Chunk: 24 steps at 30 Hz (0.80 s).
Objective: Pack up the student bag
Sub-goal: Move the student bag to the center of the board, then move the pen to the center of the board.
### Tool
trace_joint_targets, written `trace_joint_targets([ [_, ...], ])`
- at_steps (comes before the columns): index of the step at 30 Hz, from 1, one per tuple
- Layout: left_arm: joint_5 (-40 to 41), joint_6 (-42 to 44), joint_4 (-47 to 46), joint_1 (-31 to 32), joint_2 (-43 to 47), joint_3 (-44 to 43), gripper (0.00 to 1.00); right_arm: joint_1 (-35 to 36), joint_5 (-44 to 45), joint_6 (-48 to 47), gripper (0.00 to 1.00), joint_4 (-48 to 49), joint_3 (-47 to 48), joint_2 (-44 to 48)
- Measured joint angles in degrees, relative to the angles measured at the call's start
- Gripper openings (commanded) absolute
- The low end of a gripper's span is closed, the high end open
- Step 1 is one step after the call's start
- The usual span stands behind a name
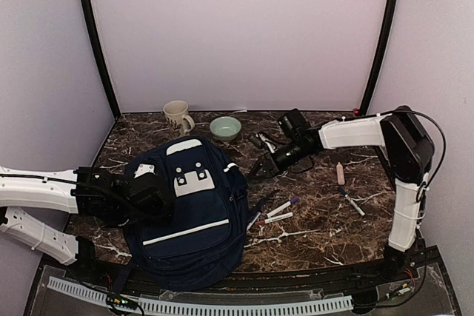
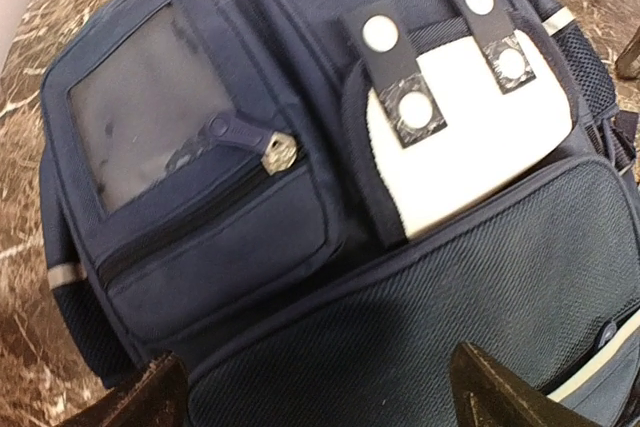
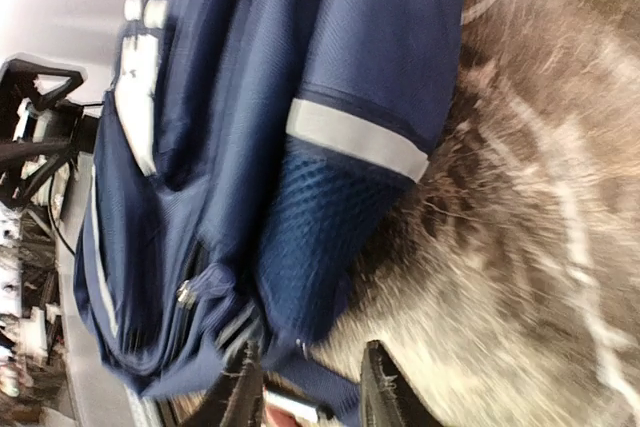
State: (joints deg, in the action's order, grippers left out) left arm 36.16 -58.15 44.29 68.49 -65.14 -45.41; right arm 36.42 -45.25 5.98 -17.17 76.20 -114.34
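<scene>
One student bag (image 1: 189, 227), one mug (image 1: 176, 115), one bowl (image 1: 225, 128)

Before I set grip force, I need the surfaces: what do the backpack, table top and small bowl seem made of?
The student bag: matte navy woven fabric, likely nylon or polyester; the weave shows, and its side pocket is mesh. Table top: dark marble-look with white veins, possibly laminate. Bowl: pale green, smooth, probably glazed ceramic, maybe plastic.

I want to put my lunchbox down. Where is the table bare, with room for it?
The widest bare marble lies near the front edge, between the markers and the right arm. A smaller patch sits in the back-left corner beside the mug, behind the student bag. It is crowded between the bag and the right gripper.
</scene>
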Motion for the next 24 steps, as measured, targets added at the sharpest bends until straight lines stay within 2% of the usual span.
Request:
trace_joint_targets([
  [5,-2.47,11.02,-6.75,-2.73,0.66,0.04,0.95,-2.23,1.81,-8.50,0.43,-5.18,-2.36,9.84],
  [8,-4.96,17.44,-11.17,-3.85,1.01,0.17,0.95,-2.01,3.37,-15.30,0.57,-6.23,-6.64,16.15],
  [9,-5.64,18.86,-12.17,-4.20,0.92,0.17,0.95,-1.88,4.00,-17.14,0.87,-6.49,-8.13,17.81],
  [10,-6.32,20.61,-13.27,-4.70,0.63,0.17,0.95,-1.62,4.92,-19.93,0.98,-6.71,-10.08,19.65],
  [15,-8.31,25.46,-16.33,-5.88,-3.96,0.02,0.95,-0.35,9.97,-31.30,1.00,-8.00,-16.74,25.44],
  [19,-9.73,26.95,-18.03,-5.90,-8.50,-0.48,0.95,2.27,13.88,-41.42,0.99,-11.04,-16.98,25.51],
  [24,-11.67,27.30,-20.31,-5.97,-10.75,-0.66,0.94,9.99,19.15,-51.08,0.76,-14.86,-14.75,20.20],
])
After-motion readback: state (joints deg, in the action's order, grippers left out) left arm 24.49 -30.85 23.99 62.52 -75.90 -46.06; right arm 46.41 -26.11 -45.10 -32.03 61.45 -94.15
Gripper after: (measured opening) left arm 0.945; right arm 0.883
